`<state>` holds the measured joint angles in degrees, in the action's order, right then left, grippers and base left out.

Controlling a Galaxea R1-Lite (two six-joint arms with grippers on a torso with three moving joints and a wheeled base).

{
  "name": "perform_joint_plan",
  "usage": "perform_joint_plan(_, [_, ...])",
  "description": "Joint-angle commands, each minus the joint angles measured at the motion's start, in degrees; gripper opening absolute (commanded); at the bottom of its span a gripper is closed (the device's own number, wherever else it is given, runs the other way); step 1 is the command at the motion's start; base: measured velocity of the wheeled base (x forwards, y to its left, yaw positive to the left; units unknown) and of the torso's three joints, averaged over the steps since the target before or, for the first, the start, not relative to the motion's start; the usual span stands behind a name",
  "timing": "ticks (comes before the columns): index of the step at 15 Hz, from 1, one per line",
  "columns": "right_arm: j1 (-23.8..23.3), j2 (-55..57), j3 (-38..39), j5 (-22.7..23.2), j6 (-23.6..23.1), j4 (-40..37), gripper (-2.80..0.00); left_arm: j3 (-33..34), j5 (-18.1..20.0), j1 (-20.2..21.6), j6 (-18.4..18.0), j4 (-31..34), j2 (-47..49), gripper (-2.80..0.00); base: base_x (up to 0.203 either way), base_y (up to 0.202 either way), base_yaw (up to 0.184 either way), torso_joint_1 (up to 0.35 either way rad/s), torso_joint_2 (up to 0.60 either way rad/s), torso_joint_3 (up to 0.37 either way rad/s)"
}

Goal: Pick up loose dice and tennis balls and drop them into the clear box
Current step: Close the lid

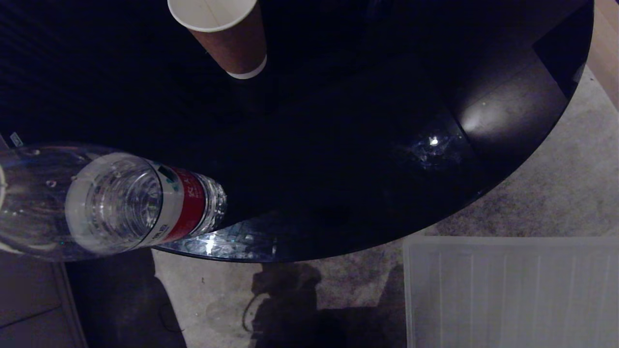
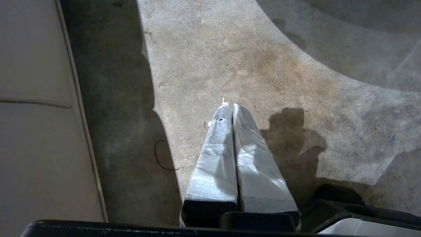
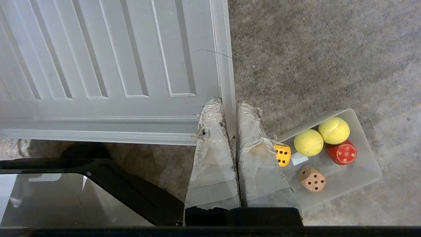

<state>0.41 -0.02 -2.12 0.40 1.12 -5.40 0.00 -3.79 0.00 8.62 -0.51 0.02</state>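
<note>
Two tennis balls [image 3: 321, 136] and three dice [image 3: 311, 178] sit inside the clear box [image 3: 368, 171], bare carpet [image 3: 312, 59] around its rim. Right gripper [image 3: 229, 105] hangs shut and empty over the ribbed lid's [image 3: 98, 59] corner; left gripper [image 2: 229, 106] is likewise shut, holding nothing.

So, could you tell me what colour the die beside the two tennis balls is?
Red die with white pips, clearest in the right wrist view.
</note>
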Motion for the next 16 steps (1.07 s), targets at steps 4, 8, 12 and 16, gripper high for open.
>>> perform_joint_plan(4, [0.02,0.02,0.01,0.04,0.02,-0.14,-2.80,0.00,0.01,0.00,0.08,-0.02,-0.06,-2.80,0.000,0.000,0.000,0.000,0.00,0.000])
perform_joint_plan(8, [0.02,0.02,0.01,-0.05,0.02,-0.05,-2.80,0.00,0.01,0.00,-0.01,-0.02,-0.02,-2.80,0.000,0.000,0.000,0.000,0.00,0.000])
perform_joint_plan(12, [0.02,0.02,0.01,0.04,-0.33,-0.13,-2.80,0.00,-0.01,0.00,-0.01,-0.02,-0.10,-2.80,0.000,0.000,0.000,0.000,0.00,0.000])
perform_joint_plan(16, [0.02,0.02,0.01,0.04,-0.24,-0.05,-2.80,0.00,0.01,0.00,-0.01,-0.02,-0.03,-2.80,0.000,0.000,0.000,0.000,0.00,0.000])
